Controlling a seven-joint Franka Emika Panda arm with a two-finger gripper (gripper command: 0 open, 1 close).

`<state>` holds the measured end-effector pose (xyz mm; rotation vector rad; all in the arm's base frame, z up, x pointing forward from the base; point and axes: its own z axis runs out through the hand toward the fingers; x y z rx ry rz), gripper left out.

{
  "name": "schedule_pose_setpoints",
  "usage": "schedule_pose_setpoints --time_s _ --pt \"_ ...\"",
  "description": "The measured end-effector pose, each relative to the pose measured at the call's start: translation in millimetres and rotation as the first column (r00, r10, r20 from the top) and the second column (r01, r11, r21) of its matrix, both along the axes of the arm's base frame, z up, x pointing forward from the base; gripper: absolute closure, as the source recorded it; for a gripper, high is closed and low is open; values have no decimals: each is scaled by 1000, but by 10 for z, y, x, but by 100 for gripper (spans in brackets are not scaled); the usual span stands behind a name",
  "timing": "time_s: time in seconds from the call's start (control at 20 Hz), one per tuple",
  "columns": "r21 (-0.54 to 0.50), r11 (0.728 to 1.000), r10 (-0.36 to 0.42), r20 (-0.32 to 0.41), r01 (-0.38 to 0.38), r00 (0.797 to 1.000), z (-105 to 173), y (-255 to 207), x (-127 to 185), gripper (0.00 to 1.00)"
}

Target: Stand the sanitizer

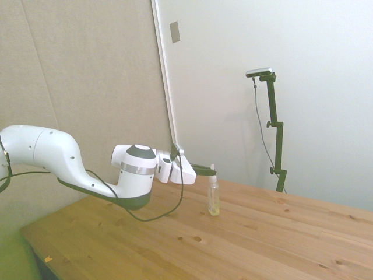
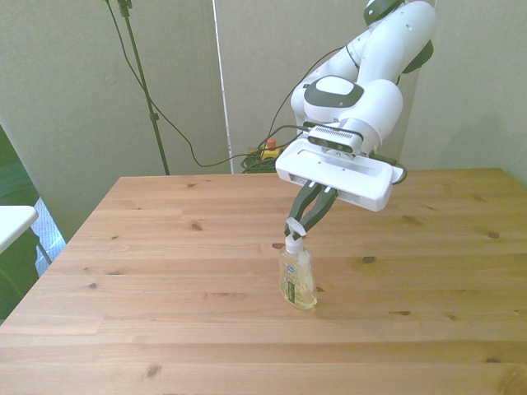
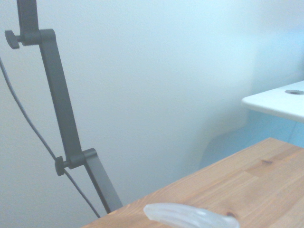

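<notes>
The sanitizer (image 2: 297, 280), a slim clear bottle with pale yellowish liquid and a light label, stands nearly upright with its base on the wooden table (image 2: 165, 271), near the middle. My gripper (image 2: 295, 227) reaches down at a slant from the white wrist block and is shut on the bottle's white pump top (image 2: 292, 240). In the side view the sanitizer (image 1: 214, 199) is upright and the gripper (image 1: 208, 169) holds its top from the picture's left. In the wrist view a blurred clear plastic part (image 3: 190, 216) shows over the table.
A white surface (image 2: 12, 220) juts in at the front view's left edge, beside the table. Cables and a small red-topped box (image 2: 268, 151) lie on the floor behind the far edge. Bare wood surrounds the bottle on all sides.
</notes>
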<state>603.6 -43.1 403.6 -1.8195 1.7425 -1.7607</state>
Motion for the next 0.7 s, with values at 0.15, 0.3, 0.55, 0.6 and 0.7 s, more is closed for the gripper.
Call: schedule_pose_setpoints --time_s 0.15,0.3,0.55,0.6,0.7 --pt "-7 1000 -2 0 2 1000 -9 -31 -29 0" --pt "-8 1000 -4 -3 4 1000 -10 -29 -41 0" --pt "-12 1000 -2 -13 2 1000 -30 -24 -57 0" --pt "-12 1000 -2 -14 2 1000 -28 -28 -61 0" --pt "-11 1000 -1 -15 1 1000 -16 -33 -68 0"
